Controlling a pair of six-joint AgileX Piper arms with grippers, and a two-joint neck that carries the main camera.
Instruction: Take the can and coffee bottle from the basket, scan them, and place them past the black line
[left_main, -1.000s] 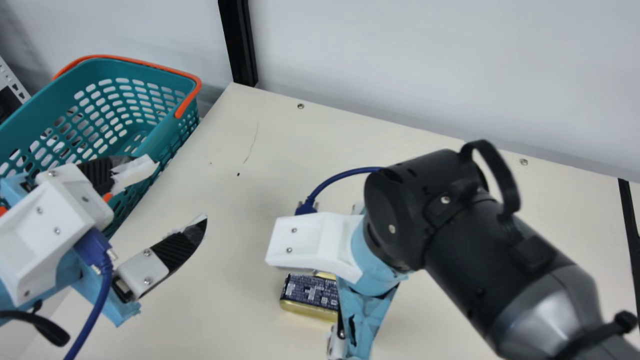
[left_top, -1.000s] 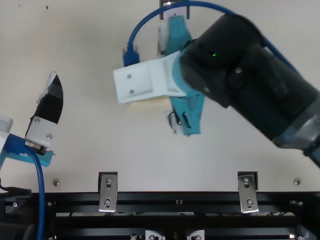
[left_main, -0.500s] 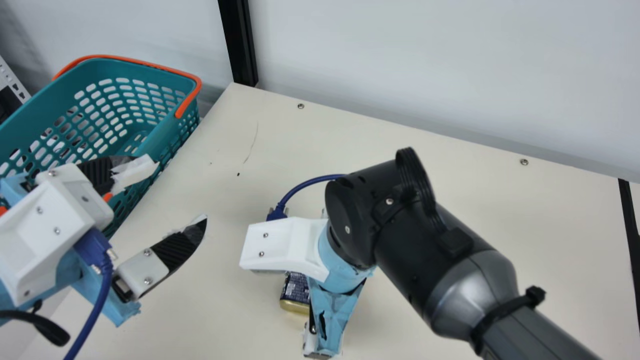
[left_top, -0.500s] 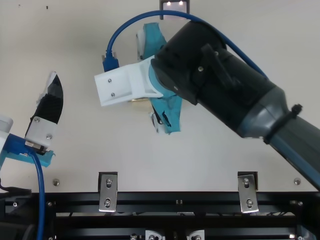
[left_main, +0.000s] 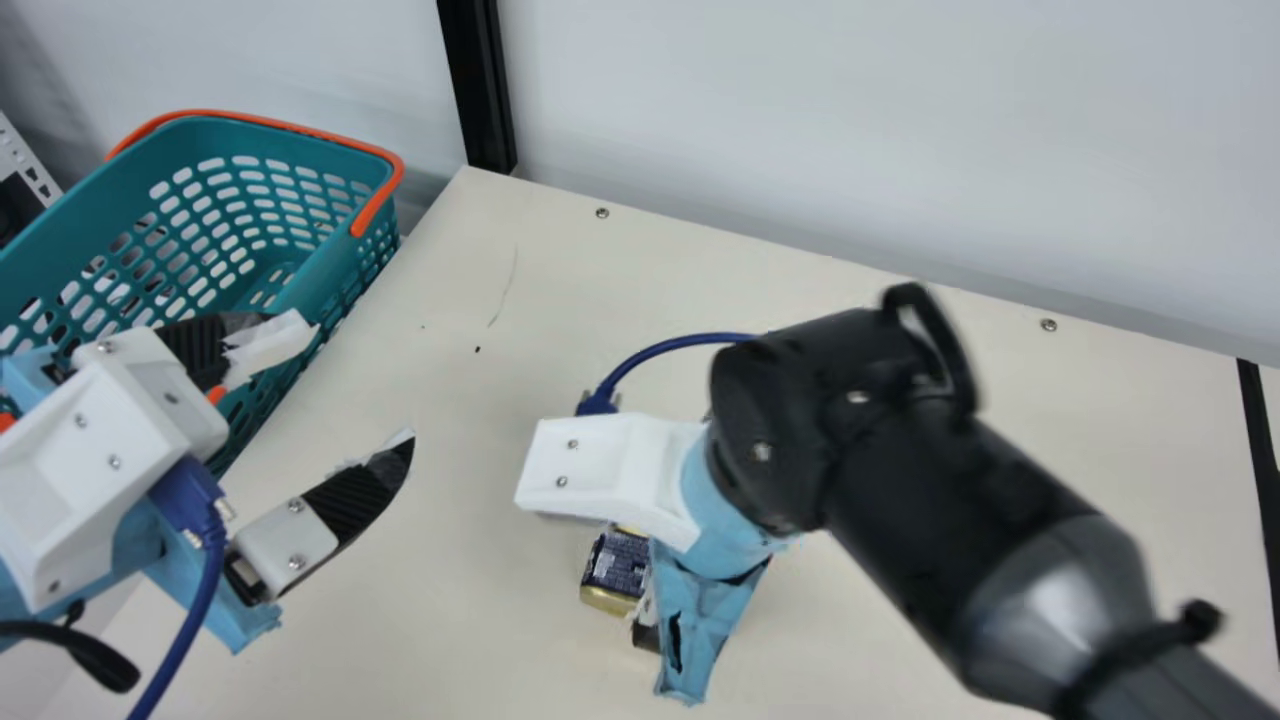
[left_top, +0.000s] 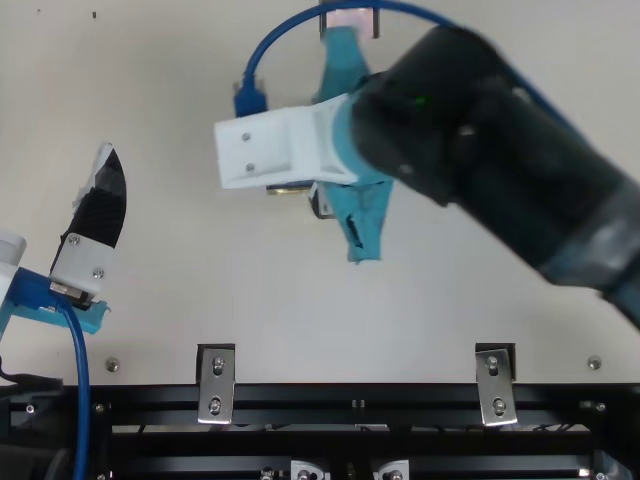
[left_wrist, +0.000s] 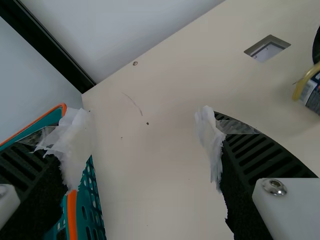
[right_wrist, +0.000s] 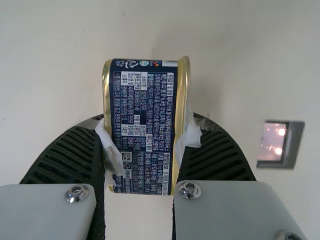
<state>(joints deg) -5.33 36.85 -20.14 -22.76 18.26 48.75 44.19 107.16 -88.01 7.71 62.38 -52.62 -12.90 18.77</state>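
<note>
Dark blue can with gold rims (left_main: 612, 565) is partly hidden under the wrist of my right gripper (left_main: 705, 600) in the main view. Up close, the right wrist view has the can (right_wrist: 145, 125) squeezed between both taped fingertips of my right gripper (right_wrist: 145, 145). A gold rim of the can (left_top: 290, 189) peeks out in the top view, and the can (left_wrist: 312, 92) also appears at the left wrist view's edge. My left gripper (left_main: 355, 380) is spread wide beside the basket (left_main: 345, 275); nothing is between the fingers of my left gripper (left_wrist: 142, 135) in its wrist view.
The scanner window (right_wrist: 272, 142) is set in the table near the can. A black line (left_main: 1258, 440) crosses the table at the far right. A wall runs along the back, and a black post (left_main: 478, 85) stands near the basket.
My right gripper moved left over the can, took hold of it, then shifted right and farther back with it. The left arm has kept still.
</note>
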